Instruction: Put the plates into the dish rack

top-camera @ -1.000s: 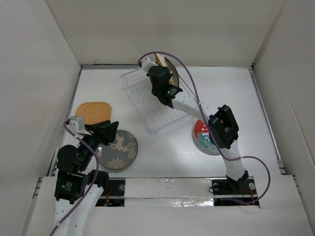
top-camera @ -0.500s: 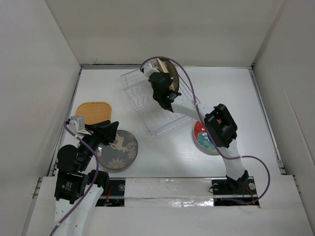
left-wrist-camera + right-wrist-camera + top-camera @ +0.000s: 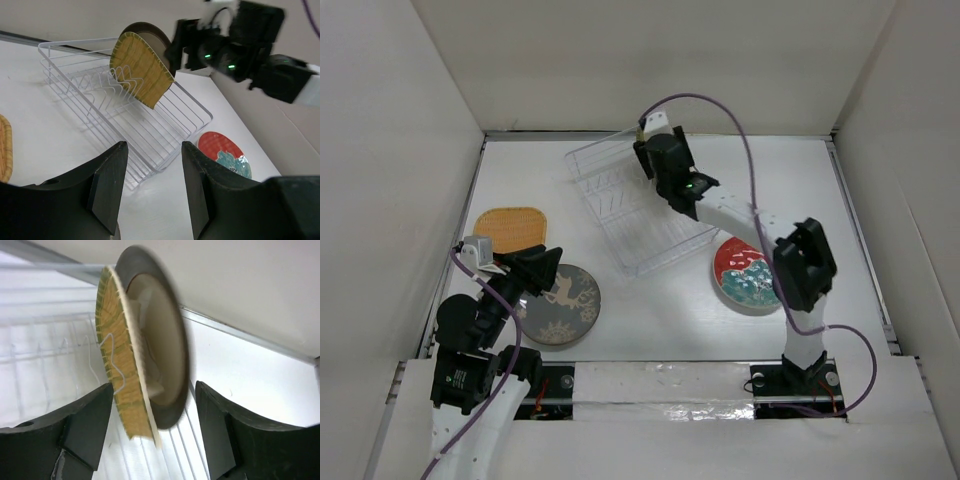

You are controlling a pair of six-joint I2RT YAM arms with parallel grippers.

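The clear wire dish rack [image 3: 642,238] lies slanted at the middle back of the table. Two plates stand upright in its far end: a woven yellow plate [image 3: 140,67] and a brown-grey round plate [image 3: 152,34] right behind it. My right gripper [image 3: 653,142] is open, one finger on each side of their lower edges [image 3: 154,388], touching neither. My left gripper [image 3: 152,185] is open and empty above the horse-motif plate [image 3: 563,305]. A second woven plate [image 3: 512,228] lies flat at the left. The red-and-teal plate [image 3: 748,275] lies at the right.
White walls close in the table on the left, back and right. The right forearm [image 3: 740,220] stretches from the base past the red-and-teal plate toward the rack's far end. The rack's near rows of prongs [image 3: 160,130] hold nothing.
My right gripper has opened and let go of the woven yellow plate, which now stands in the rack in front of the brown-grey one. The right elbow has swung right, uncovering the red-and-teal plate. The left arm is still.
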